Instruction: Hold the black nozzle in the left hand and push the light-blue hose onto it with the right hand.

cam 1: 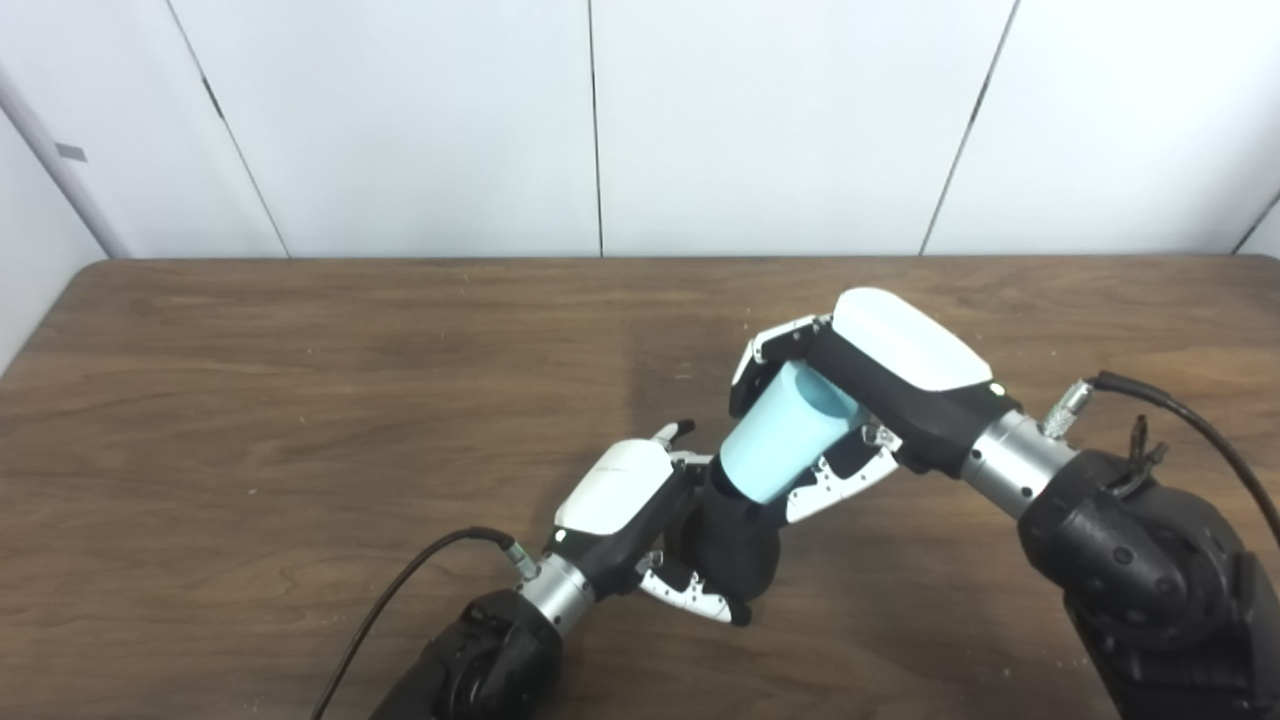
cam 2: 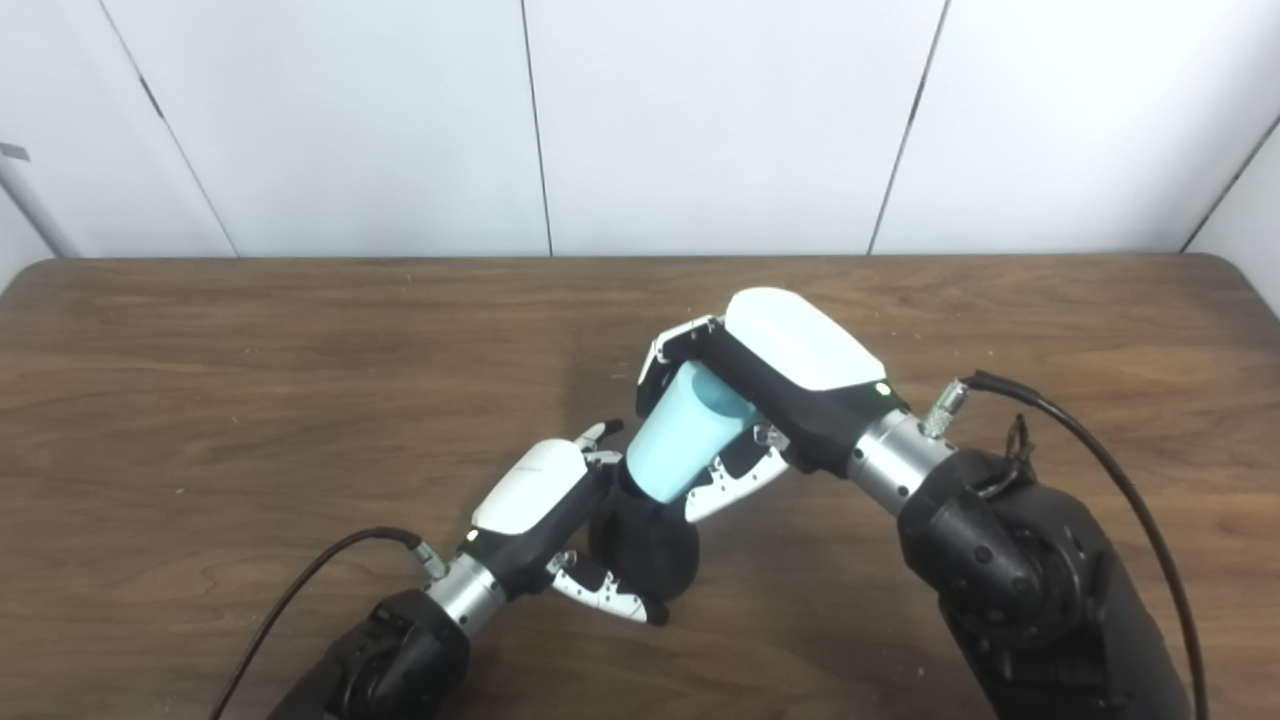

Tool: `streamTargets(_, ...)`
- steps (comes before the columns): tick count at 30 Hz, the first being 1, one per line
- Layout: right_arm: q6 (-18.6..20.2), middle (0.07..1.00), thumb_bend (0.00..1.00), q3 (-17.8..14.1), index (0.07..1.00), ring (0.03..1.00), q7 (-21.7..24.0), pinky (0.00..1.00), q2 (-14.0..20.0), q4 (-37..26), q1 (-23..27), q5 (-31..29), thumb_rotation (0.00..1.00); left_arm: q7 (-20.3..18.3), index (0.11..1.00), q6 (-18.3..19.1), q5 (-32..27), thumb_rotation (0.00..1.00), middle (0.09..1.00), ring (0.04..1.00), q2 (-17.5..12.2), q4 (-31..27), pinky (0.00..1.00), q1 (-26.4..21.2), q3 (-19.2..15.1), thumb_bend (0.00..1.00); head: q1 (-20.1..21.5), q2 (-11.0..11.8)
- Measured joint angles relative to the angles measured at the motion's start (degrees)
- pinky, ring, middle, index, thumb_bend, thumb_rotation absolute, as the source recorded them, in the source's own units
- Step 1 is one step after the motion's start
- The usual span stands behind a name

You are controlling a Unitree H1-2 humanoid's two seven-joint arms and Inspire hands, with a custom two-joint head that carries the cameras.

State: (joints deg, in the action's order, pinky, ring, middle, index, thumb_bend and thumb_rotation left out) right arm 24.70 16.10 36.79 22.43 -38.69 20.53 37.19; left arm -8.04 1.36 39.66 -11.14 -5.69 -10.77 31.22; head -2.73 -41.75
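The black nozzle (cam 1: 735, 545) is a stubby dark piece held in my left hand (cam 1: 640, 510), whose fingers wrap around its lower body near the table's front middle. A light-blue hose piece (cam 1: 785, 435), short and tube-shaped, is gripped by my right hand (cam 1: 860, 390), which comes in from the right and tilts down to the left. The hose's lower end meets the top of the nozzle and appears seated over it; the joint itself is partly hidden by fingers. The same pairing shows in the right eye view: nozzle (cam 2: 645, 550), hose (cam 2: 685, 440).
The brown wooden table (cam 1: 300, 400) stretches wide to the left and back. White wall panels stand behind its far edge. Black cables trail from both wrists: one (cam 1: 400, 600) at the front left, another (cam 1: 1190, 420) at the right.
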Motion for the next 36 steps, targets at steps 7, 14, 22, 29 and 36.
streamTargets(7,0.7,0.507,0.5,0.5,0.51,0.417,1.0,0.32,-1.4,-0.3,0.2,1.7,0.0,0.0,0.487,0.0,0.0,0.0,0.486,0.68,-0.1,0.0,1.0,0.0,0.0,0.52,0.0,0.2)
streamTargets(14,1.2,0.501,0.5,0.6,0.506,0.409,2.4,0.37,-2.2,-0.7,0.5,2.3,0.0,0.0,0.487,0.0,0.0,0.0,0.486,0.68,-0.1,0.0,1.0,-0.1,0.0,0.52,0.0,0.4)
streamTargets(22,1.1,0.502,0.5,0.9,0.504,0.409,2.8,0.37,-3.1,-0.6,0.6,2.2,0.0,0.0,0.489,0.0,0.0,0.0,0.479,0.682,-0.1,0.0,1.0,-0.2,0.2,0.52,-0.2,-0.1)
streamTargets(29,0.6,0.506,0.5,2.1,0.511,0.43,3.5,0.32,-2.6,0.0,1.9,2.2,0.0,0.0,0.489,0.0,0.0,0.0,0.479,0.684,-0.1,0.0,1.0,-0.2,0.2,0.52,0.1,-0.6)
streamTargets(36,-1.2,0.512,0.5,4.2,0.516,0.432,5.1,0.31,-0.7,0.6,3.9,2.3,0.0,-0.1,0.49,0.0,0.0,0.0,0.477,0.684,-0.1,0.0,1.0,-0.3,0.3,0.52,0.0,-1.0)
